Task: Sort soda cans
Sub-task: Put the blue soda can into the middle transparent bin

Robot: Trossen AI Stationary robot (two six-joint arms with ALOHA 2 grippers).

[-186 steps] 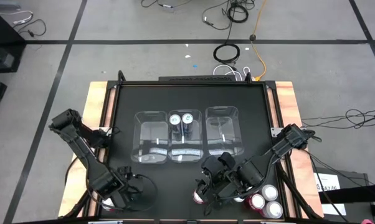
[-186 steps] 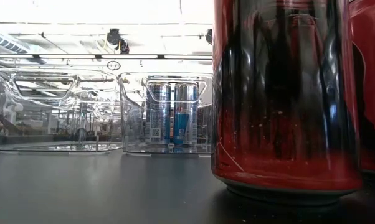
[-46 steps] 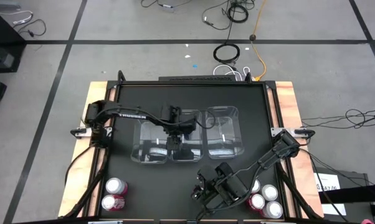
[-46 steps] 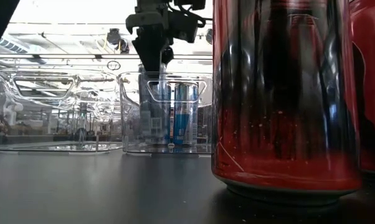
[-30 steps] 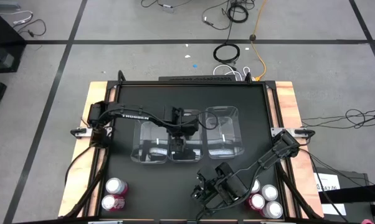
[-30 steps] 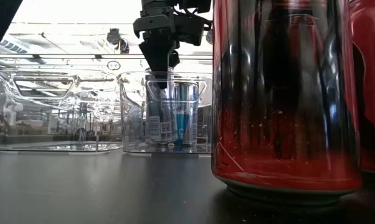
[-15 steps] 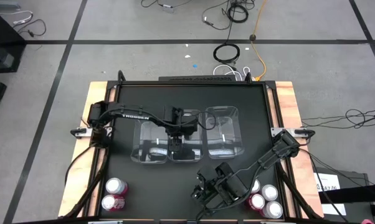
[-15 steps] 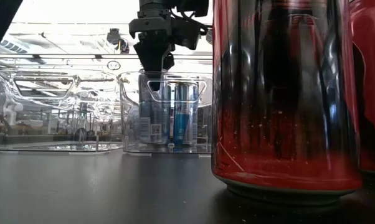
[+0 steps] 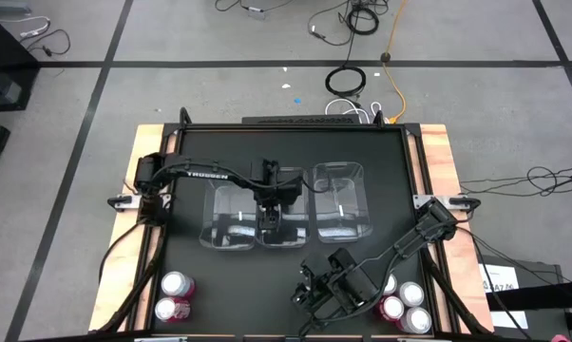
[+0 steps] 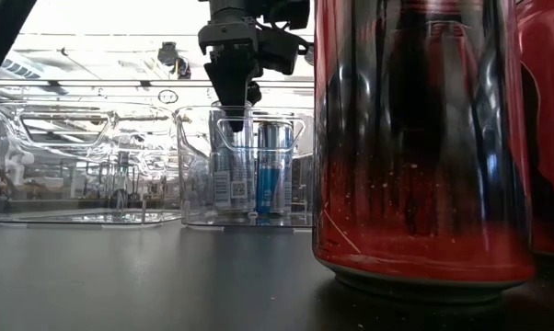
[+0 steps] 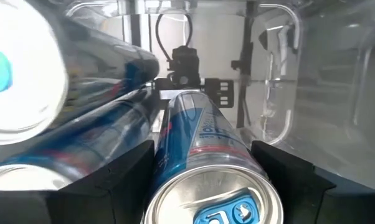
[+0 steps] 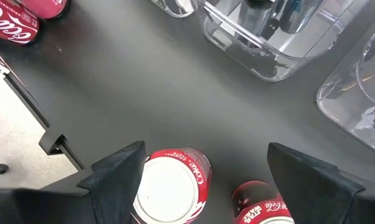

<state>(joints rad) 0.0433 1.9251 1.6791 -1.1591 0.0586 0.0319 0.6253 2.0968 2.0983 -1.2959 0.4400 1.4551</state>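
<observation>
Three clear bins stand side by side mid-table. My left gripper (image 9: 272, 204) points down into the middle bin (image 10: 194, 165), shut on a blue soda can (image 11: 206, 155). Two more blue cans (image 11: 81, 81) stand in that bin beside it. The left bin (image 9: 231, 211) and right bin (image 9: 341, 201) hold no cans. My right gripper (image 9: 310, 290) hangs open near the table's near edge, above two red cans (image 12: 169, 186) (image 12: 262, 202) without touching them. One red can (image 10: 415, 138) fills the low view's right half. My left gripper pinches the blue can's upper side wall (image 11: 169, 155) between its two fingers (image 11: 122, 177), just below the silver top. The fingers come from above, pointing down. The can stands upright inside the middle bin; whether its bottom rests on the bin floor cannot be told.
Two pink-red cans (image 9: 172, 294) stand at the table's near left corner, and several red cans (image 9: 405, 306) at the near right corner. Bare black tabletop (image 9: 238, 275) lies between the bins and the near edge.
My left gripper has stayed over the middle bin and turned slightly. The blue can in it has gone from leaning to upright. My right gripper has kept still.
</observation>
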